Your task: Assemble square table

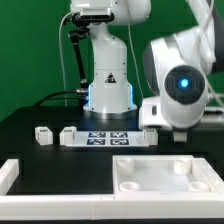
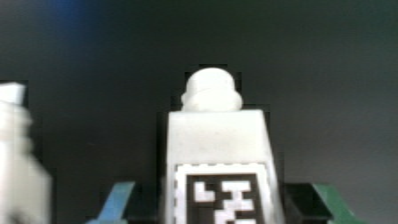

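Observation:
In the wrist view a short white table leg with a rounded peg on its end and a black-white tag stands between my fingers. My gripper is shut on it, one fingertip on each side. In the exterior view my gripper hangs low over the black table at the exterior view's right, and the arm's hand hides all but the lower end of the held leg. The white square tabletop with round corner sockets lies in front. Two more legs stand at the exterior view's left.
The marker board lies flat mid-table before the robot base. A long white rail sits at the front on the exterior view's left. Another white part shows at the wrist view's edge.

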Motion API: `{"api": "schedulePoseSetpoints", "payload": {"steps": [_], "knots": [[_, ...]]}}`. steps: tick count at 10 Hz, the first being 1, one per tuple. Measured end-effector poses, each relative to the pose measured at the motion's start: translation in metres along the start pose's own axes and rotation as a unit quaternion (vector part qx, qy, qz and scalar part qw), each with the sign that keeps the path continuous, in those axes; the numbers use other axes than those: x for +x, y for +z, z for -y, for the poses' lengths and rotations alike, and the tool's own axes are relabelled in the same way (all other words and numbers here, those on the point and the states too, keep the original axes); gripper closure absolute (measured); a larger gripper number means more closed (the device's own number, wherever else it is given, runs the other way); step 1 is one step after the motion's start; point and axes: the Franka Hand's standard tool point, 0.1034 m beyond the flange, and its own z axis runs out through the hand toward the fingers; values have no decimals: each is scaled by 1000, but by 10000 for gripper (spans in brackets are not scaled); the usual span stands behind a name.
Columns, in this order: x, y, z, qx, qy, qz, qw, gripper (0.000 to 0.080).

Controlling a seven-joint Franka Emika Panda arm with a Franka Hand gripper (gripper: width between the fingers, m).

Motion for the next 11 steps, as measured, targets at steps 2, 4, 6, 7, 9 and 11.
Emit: {"api": "schedulePoseSetpoints", "payload": {"steps": [2, 4, 6, 7, 9, 11], "knots": [[-23, -47, -9, 5, -9, -21, 1000, 512], [-21, -50, -7, 5, -11, -34, 999, 512], [-18, -54, -7, 4, -9, -108, 994, 512], [-15, -60, -11, 3, -31, -141, 990, 512], [-14, -116, -26, 5, -62, -190, 980, 512], [-12, -172, -23, -1, -90, -251, 964, 512]]}}
